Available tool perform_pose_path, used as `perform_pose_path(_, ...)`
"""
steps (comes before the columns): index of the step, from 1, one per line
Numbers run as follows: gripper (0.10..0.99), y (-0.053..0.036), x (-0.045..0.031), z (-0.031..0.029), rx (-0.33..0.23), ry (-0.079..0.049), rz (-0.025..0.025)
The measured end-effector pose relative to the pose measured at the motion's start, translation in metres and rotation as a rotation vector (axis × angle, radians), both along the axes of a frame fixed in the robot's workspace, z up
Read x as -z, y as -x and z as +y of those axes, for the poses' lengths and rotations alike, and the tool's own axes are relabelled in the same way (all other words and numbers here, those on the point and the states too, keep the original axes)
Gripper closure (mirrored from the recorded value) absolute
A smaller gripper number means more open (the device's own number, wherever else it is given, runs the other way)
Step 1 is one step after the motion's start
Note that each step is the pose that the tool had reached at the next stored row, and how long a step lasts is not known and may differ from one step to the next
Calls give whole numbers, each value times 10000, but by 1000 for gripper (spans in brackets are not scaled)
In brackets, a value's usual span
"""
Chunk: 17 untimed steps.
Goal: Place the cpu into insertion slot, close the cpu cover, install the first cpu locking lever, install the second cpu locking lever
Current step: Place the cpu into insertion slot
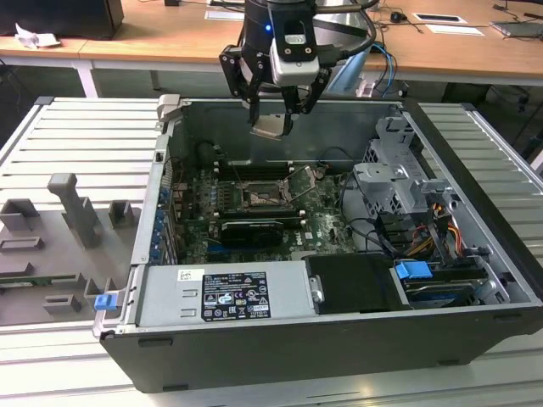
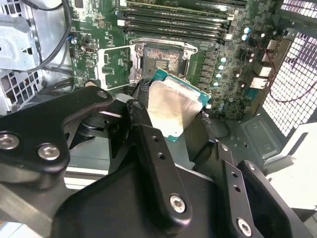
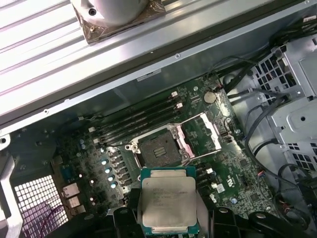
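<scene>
Bright, even room light pours in from above, glare washes the cpu [image 2: 171, 106] top, shadows pool inside the case [image 1: 339, 356].

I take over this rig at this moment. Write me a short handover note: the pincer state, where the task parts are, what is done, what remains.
Pincer: shut on the cpu, holding it in the air above the board inside the open computer case.
Insertion slot: empty and uncovered.
Cpu cover: swung open beside the slot.
Done: cpu is picked up.
Left: seating the cpu, closing the cover, both locking levers.
</scene>
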State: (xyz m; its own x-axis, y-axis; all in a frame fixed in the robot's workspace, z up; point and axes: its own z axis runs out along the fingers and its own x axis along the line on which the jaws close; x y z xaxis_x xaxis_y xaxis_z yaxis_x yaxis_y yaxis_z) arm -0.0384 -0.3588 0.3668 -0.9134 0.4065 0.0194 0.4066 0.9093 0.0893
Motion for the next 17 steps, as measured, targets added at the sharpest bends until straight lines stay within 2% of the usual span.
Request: perform_pose_path(17,557,-4,11,0,955,1,-1)
